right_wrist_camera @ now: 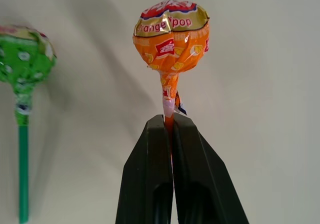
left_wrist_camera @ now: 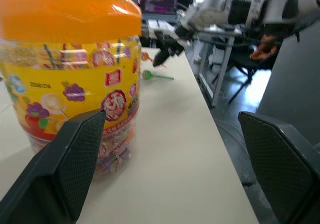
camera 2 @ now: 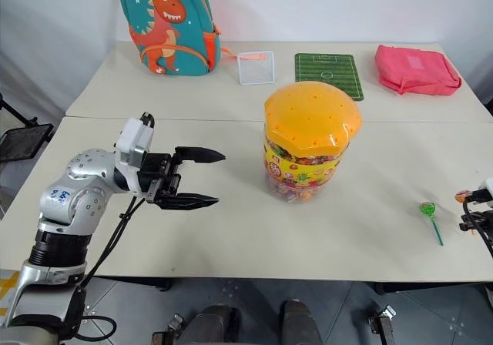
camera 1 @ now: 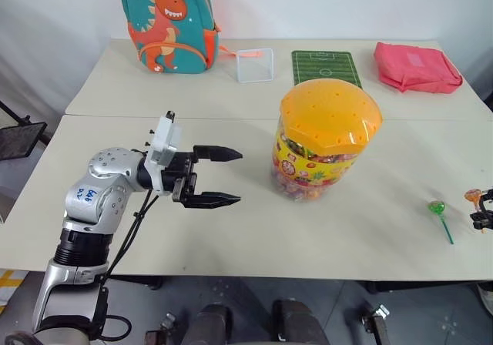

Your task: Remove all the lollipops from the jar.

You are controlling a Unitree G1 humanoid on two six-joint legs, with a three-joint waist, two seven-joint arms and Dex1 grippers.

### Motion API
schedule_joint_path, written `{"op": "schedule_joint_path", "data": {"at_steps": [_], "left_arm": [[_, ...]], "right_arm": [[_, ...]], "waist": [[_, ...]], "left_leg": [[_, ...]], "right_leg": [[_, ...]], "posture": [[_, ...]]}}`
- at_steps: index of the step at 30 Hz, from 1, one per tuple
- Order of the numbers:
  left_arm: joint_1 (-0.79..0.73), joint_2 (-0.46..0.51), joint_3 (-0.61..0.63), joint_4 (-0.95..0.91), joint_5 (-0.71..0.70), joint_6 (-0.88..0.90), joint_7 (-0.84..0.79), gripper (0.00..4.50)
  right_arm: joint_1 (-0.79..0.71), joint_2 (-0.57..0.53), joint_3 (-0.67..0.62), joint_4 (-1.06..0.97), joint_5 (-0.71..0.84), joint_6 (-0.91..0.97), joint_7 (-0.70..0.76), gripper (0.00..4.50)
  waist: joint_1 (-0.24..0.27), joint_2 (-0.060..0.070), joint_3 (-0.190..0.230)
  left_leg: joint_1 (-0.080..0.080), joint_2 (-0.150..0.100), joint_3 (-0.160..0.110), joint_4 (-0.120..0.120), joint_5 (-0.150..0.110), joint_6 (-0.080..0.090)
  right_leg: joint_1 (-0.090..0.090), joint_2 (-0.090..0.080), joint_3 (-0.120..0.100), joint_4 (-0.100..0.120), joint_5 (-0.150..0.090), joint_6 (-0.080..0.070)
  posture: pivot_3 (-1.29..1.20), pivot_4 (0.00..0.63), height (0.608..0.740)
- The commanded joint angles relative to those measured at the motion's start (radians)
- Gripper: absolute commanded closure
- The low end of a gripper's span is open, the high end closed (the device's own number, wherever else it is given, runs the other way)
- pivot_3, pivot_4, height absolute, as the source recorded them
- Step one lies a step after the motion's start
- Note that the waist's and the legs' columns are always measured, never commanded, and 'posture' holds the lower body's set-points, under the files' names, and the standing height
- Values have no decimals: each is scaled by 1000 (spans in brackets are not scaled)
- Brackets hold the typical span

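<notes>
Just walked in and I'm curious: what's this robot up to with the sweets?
It is picking up a lollipop from the table. Its right gripper is shut on the stick of an orange lollipop near the table's right edge, beside a green lollipop already lying on the table. Its left gripper hangs open beside the jar, not touching it.

Bright, even light with soft shadows; left wrist view's background is blurred.
</notes>
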State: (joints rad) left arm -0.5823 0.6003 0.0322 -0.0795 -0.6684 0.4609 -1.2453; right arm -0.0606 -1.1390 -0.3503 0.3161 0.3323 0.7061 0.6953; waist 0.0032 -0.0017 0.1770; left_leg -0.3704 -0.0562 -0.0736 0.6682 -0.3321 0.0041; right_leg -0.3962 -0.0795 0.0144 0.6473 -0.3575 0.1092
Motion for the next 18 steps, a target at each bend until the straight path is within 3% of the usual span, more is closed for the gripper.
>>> {"op": "schedule_joint_path", "data": {"at_steps": [1, 2, 8, 10, 13, 18], "left_arm": [[-6, 14, 35, -44, -26, 2, 3, 0], [-3, 16, 41, -44, -27, 1, 5, 0], [16, 25, 72, -43, -13, -14, 33, 0], [42, 47, 87, -23, 19, -24, 56, 0], [90, 98, 84, 15, 100, -85, 63, 0], [208, 152, 133, 71, 174, -202, 63, 0]], "right_arm": [[22, -13, -48, -30, 5, 40, 31, 3996], [32, -17, -61, -37, 8, 45, 40, 3810], [86, -40, -172, -71, 10, 26, 103, 1745], [133, -46, -253, -106, 15, -27, 164, 1064], [176, 36, -402, -249, 124, -219, 361, 24], [176, 151, -422, -477, 264, -282, 451, 24]], "waist": [[0, 0, 0], [0, 0, 0], [0, 0, 0], [1, 0, 0], [-3, 0, 0], [-7, -1, 0]], "left_leg": [[0, 0, 0, 0, 0, 0], [0, 0, 0, 0, 0, 0], [0, 0, 0, 0, 0, 0], [0, 0, 0, -1, 0, 0], [1, 0, 0, -2, 0, 0], [3, 2, 1, -3, -1, -1]], "right_leg": [[0, 0, 0, 0, 0, 0], [0, 0, 0, 0, 0, 0], [0, 0, 0, 0, 0, 0], [0, 0, 0, 0, 0, 0], [0, 1, 0, -1, 0, 0], [1, 2, 1, -1, 0, 0]], "posture": [[0, 150, 740], [0, 150, 740], [0, 150, 740], [0, 150, 740], [0, 150, 740], [0, 150, 740]]}}
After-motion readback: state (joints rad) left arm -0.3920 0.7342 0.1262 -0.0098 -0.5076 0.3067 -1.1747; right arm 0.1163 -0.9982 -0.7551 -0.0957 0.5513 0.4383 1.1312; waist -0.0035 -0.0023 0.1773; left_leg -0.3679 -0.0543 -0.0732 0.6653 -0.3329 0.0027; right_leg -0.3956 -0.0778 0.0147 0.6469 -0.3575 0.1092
